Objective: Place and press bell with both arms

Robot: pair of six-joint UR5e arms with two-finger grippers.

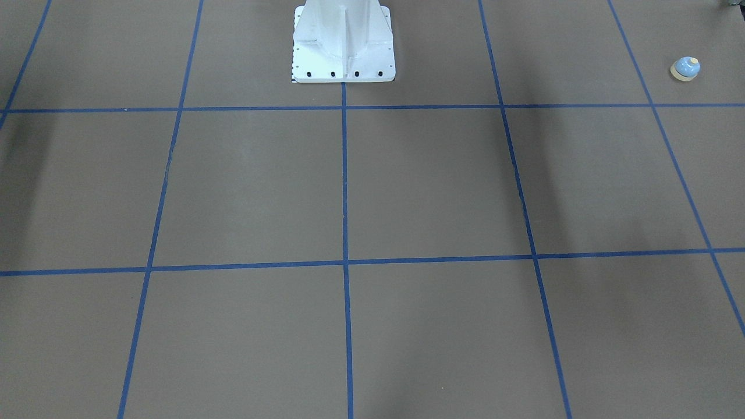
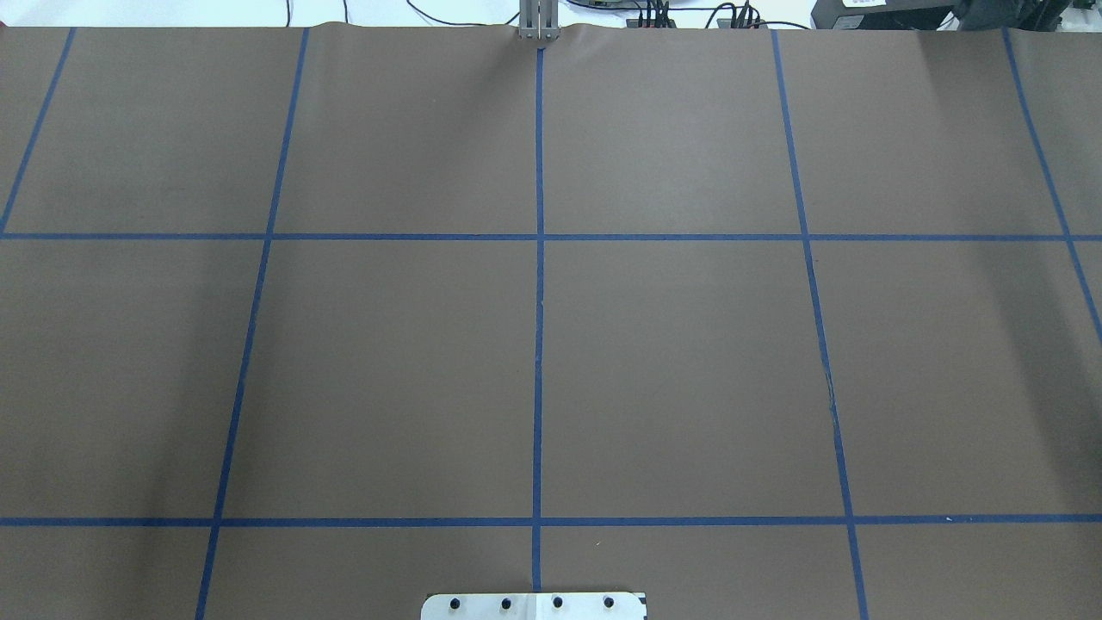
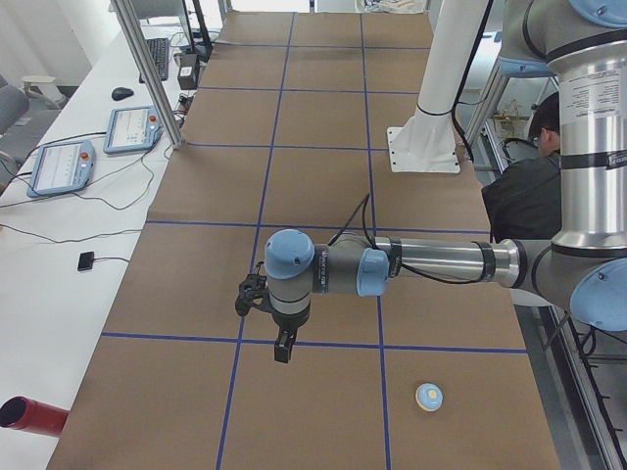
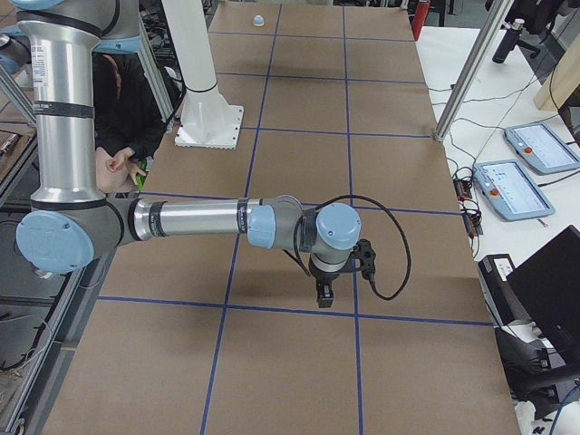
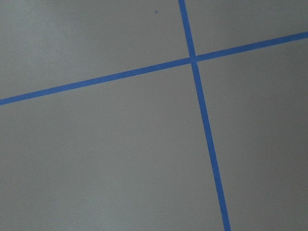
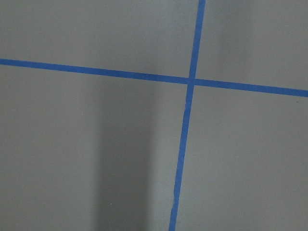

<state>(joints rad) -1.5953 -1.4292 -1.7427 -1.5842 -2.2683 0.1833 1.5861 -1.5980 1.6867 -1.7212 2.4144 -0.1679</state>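
Note:
The light-blue bell (image 1: 685,68) stands upright on the brown table near the robot's left end; it also shows in the exterior left view (image 3: 429,396) and, far off, in the exterior right view (image 4: 258,20). My left gripper (image 3: 282,351) points down above the table, well away from the bell toward the table's operator side. My right gripper (image 4: 323,295) points down over the table's other end. Both show only in the side views, so I cannot tell whether they are open or shut. The wrist views show only brown paper and blue tape lines.
The white pedestal base (image 1: 343,52) stands at the robot's edge of the table. A seated person (image 3: 529,186) is behind it. Teach pendants (image 3: 59,166) and a red cylinder (image 3: 29,416) lie on the white side table. An aluminium post (image 3: 147,69) rises at the table's edge.

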